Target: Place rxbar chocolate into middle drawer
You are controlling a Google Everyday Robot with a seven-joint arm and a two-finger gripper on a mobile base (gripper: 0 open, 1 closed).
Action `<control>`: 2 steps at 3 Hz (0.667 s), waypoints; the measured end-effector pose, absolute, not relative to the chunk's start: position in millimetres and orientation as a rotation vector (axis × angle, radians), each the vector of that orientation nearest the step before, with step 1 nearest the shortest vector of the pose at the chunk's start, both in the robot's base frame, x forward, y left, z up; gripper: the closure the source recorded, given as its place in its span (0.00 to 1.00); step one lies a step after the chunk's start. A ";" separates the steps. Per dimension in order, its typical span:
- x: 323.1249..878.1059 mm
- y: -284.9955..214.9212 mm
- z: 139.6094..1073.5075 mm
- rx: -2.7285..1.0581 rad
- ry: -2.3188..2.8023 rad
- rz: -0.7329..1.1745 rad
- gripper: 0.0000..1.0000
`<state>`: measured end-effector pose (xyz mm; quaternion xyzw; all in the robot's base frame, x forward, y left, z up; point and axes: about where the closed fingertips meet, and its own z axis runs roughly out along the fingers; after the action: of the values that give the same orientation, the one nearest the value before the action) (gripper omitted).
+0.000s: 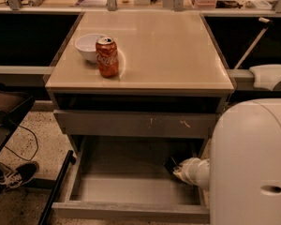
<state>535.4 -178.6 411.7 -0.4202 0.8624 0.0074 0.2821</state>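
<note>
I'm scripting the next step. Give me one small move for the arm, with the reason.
Probably ease the gripper down to the floor of the open drawer and release there. It hangs inside the open drawer near the right rear corner, with a dark shape, possibly the rxbar chocolate, at its tip.
</note>
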 end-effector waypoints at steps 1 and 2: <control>517.0 -186.2 384.1 -1.120 2.298 0.034 1.00; 516.4 -186.8 383.7 -1.120 2.299 0.034 1.00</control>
<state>516.4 -186.8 383.7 -0.4195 0.8609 0.0129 0.2877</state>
